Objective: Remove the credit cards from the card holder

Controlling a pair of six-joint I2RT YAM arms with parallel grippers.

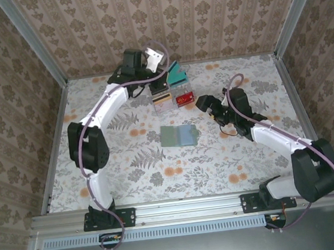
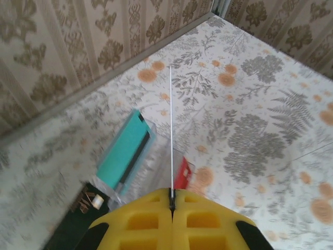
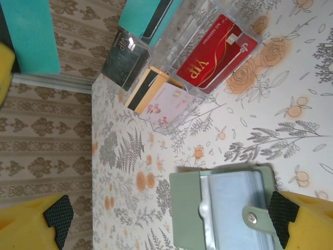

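Note:
The card holder (image 1: 179,134) lies open and flat on the table, grey-green with a pale blue pocket side (image 3: 234,208) and a snap tab. My left gripper (image 2: 171,195) is shut on a thin credit card (image 2: 170,130), seen edge-on, raised over the clear boxes at the back (image 1: 158,56). Other credit cards stand in those boxes: a teal one (image 1: 177,72), a red one (image 3: 216,49), a dark one (image 3: 122,60) and an orange-yellow one (image 3: 143,89). My right gripper (image 1: 213,114) is open and holds nothing, just right of the card holder.
Small clear plastic boxes (image 1: 172,94) stand together behind the card holder. Patterned walls close the table at the back and on both sides. There is bare floral tabletop (image 1: 160,174) in front of the holder.

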